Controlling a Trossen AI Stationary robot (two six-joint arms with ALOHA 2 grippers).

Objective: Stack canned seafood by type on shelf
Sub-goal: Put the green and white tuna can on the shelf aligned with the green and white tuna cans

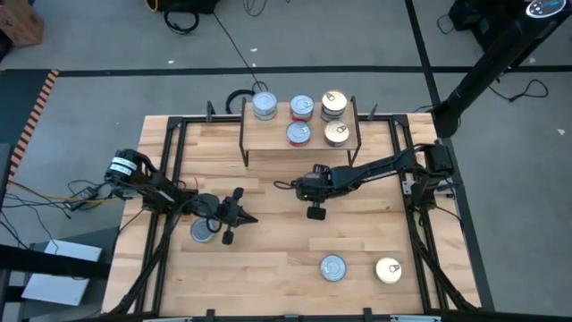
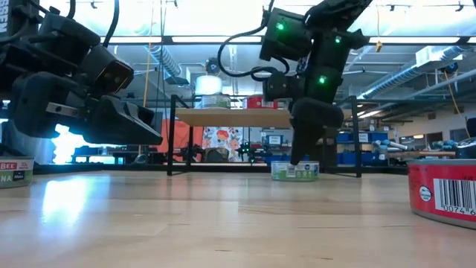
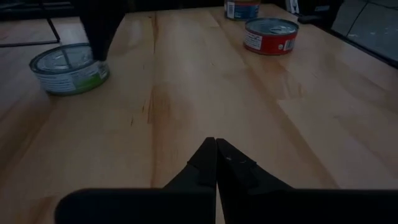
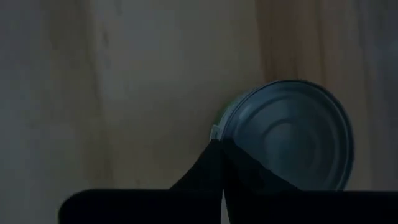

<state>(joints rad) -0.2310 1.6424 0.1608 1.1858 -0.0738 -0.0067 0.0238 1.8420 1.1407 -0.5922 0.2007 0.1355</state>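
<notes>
Metal tins judged stiff, light, slick-sided; grip best taken across rim.
High view: five tins seen on shelf (image 1: 299, 134); right gripper (image 1: 315, 211) closed, nothing held; left gripper (image 1: 234, 218) closed, empty, parked.
Low view: green-labelled tin (image 2: 294, 170) seen on table (image 2: 223, 223).
Right wrist view: fingertips pressed together over tin.

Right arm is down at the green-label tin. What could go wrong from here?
1. The right gripper has its fingers shut against the rim of the green-label tin, not around it. A lift would probably come up empty, or a nudge could skid the tin away.
2. The shelf already carries five tins, so a crowded placement might knock one.
3. The left gripper waits shut nearby.
</notes>
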